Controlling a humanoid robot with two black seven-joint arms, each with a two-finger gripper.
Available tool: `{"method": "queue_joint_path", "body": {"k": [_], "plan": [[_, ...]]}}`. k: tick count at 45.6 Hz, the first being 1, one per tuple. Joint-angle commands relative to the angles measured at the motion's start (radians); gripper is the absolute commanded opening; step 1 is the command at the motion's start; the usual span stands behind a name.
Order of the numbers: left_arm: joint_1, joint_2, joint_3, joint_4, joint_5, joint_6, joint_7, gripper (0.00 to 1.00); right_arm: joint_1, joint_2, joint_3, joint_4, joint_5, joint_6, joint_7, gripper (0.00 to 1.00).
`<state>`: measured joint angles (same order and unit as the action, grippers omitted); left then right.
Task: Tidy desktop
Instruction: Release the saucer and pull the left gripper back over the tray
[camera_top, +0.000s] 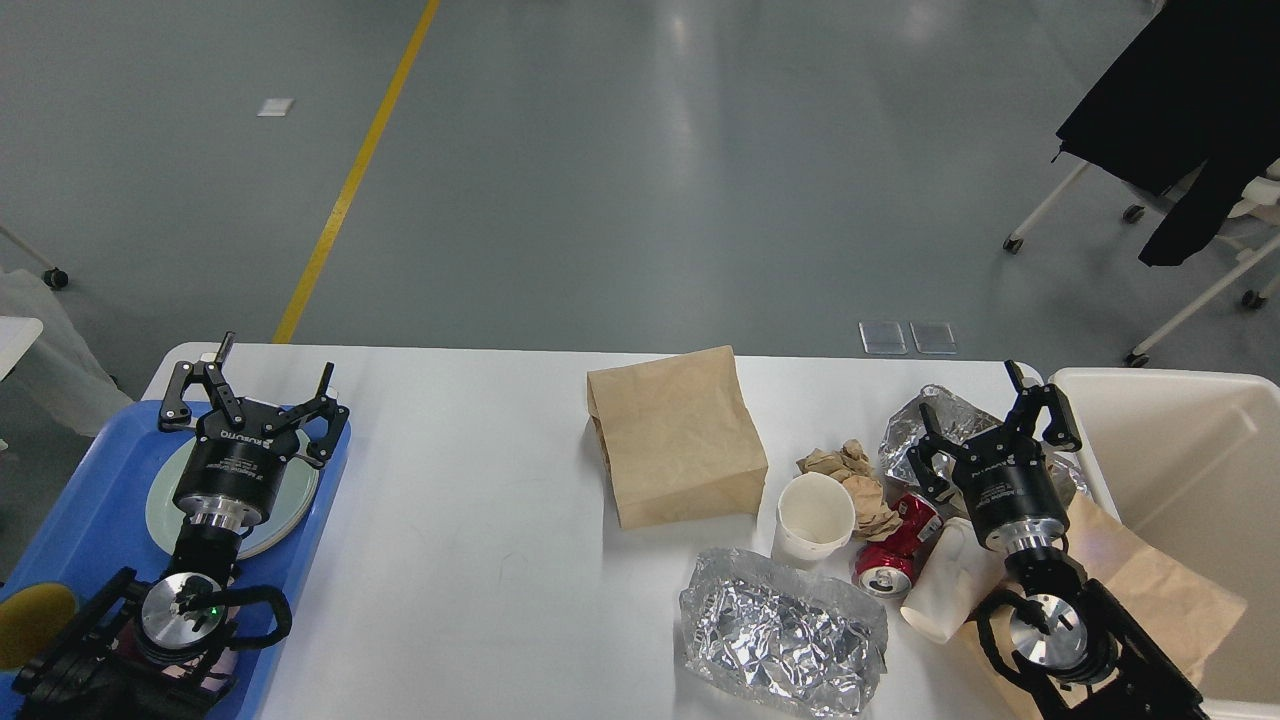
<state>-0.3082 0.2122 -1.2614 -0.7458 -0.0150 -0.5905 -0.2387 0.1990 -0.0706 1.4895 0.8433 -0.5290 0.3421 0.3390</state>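
The white desktop (470, 500) spans the view. On its right half lie a brown paper bag (675, 435), a white paper cup (815, 515), crumpled brown paper (850, 475), a red can (893, 560), a tipped white cup (940, 590) and crumpled foil (780, 630). More foil (935, 415) lies by the far right edge. My right gripper (975, 415) hovers open over that foil and the can, holding nothing. My left gripper (270, 375) stands open and empty over the blue tray (95, 500), above a pale green plate (280, 500).
A cream-white bin (1190, 470) stands at the right of the desktop, with a flat brown paper bag (1150, 590) leaning at its edge. A yellow item (30, 620) lies in the tray's near left. Chairs with a black garment (1170, 110) stand at the far right.
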Motion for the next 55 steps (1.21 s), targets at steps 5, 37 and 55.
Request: {"method": "queue_joint_path", "body": {"k": [5, 37, 55], "plan": [[-0.005, -0.004, 0.004, 0.003, 0.026, 0.001, -0.017, 0.96, 0.000, 0.000, 0.000, -0.001, 0.000, 0.000, 0.000, 1.00], [-0.006, -0.002, 0.002, 0.003, 0.020, -0.008, -0.005, 0.96, 0.000, 0.000, 0.000, 0.000, 0.000, 0.000, 0.000, 1.00], [-0.006, -0.002, 0.002, 0.003, 0.020, -0.008, -0.005, 0.97, 0.000, 0.000, 0.000, 0.000, 0.000, 0.000, 0.000, 1.00]]}}
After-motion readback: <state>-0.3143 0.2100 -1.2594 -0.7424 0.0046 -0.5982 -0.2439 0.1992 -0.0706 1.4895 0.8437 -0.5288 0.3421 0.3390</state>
